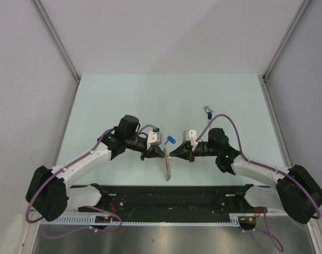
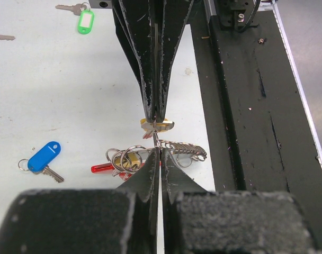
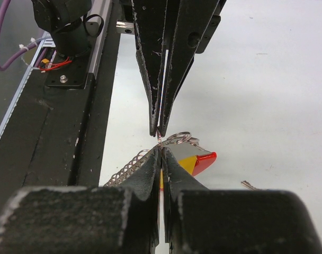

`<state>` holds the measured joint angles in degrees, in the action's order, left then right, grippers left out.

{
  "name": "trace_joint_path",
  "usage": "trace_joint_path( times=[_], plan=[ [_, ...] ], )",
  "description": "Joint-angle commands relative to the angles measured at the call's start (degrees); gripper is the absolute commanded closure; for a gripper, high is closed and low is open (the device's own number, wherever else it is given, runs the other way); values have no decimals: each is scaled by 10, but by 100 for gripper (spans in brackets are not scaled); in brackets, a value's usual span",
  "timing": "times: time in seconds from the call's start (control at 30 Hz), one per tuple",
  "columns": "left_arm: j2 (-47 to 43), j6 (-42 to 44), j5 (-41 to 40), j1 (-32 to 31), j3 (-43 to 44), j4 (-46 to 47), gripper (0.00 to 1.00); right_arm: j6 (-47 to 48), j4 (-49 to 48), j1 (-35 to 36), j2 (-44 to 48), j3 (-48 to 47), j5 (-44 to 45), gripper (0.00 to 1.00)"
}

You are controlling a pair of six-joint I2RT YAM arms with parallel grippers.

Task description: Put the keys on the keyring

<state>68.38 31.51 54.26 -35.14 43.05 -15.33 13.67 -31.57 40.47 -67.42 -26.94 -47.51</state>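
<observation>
Left wrist view: left gripper (image 2: 160, 152) and right gripper (image 2: 157, 118) both pinch the silver coiled metal keyring (image 2: 182, 148). It looks light, floppy, slippery; grab its thin wire.

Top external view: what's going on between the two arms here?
The left gripper and right gripper meet tip to tip, both jaws shut on a thin wire of the silver coiled chain keyring, which has yellow and red pieces bunched on it. A blue-headed metal key and a green-headed metal key lie apart on the pale table, not yet attached.
</observation>
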Motion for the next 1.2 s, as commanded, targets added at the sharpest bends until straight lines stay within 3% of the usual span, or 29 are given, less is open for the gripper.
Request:
trace_joint_path(
  times=[0.0,1.17],
  plan=[
    [-4,15,40,-2,18,0,100,1,-18,-2,-3,-6,-5,100],
    [6,24,58,-4,26,-16,100,16,-4,10,-18,-24,-27,100]
  ],
)
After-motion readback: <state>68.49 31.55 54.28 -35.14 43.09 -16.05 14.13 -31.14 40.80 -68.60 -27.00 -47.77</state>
